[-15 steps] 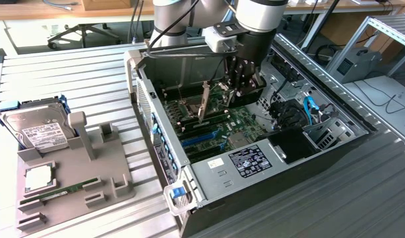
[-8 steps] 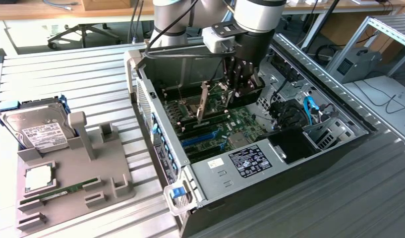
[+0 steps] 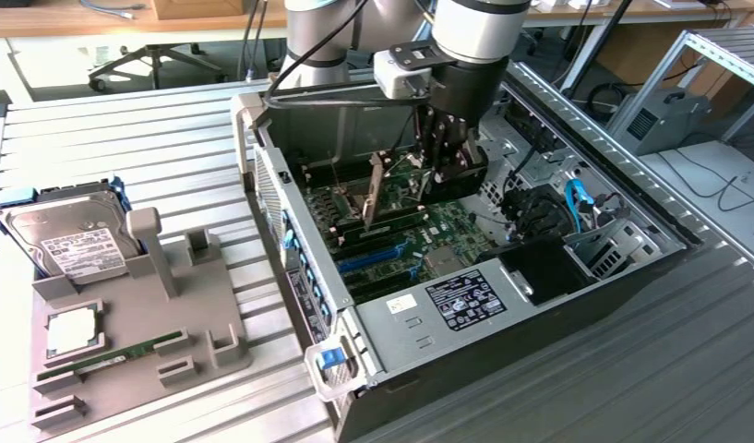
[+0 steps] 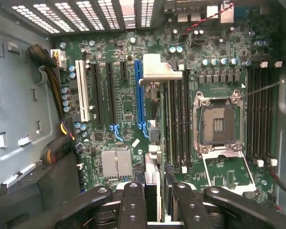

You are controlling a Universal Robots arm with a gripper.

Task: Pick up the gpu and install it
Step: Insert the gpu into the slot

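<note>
The gpu (image 3: 376, 191) stands on edge inside the open computer case (image 3: 475, 318), over the motherboard (image 3: 457, 231). My gripper (image 3: 448, 173) reaches down into the case and is shut on the card's end. In the wrist view the gpu (image 4: 153, 167) runs edge-on from between my black fingers (image 4: 133, 202) to its silver bracket (image 4: 157, 71) near the vented rear wall. My gripper (image 4: 157, 205) holds it just beside the long blue slot (image 4: 138, 95). Whether the card's edge sits in a slot I cannot tell.
A grey fixture (image 3: 130, 341) at the exterior view's left carries a silver hard drive (image 3: 69, 238), a square chip (image 3: 74, 330) and a green memory stick (image 3: 112, 355). The empty processor socket (image 4: 218, 125), memory slots (image 4: 178, 119) and cable bundles (image 4: 55, 148) surround the card inside the case.
</note>
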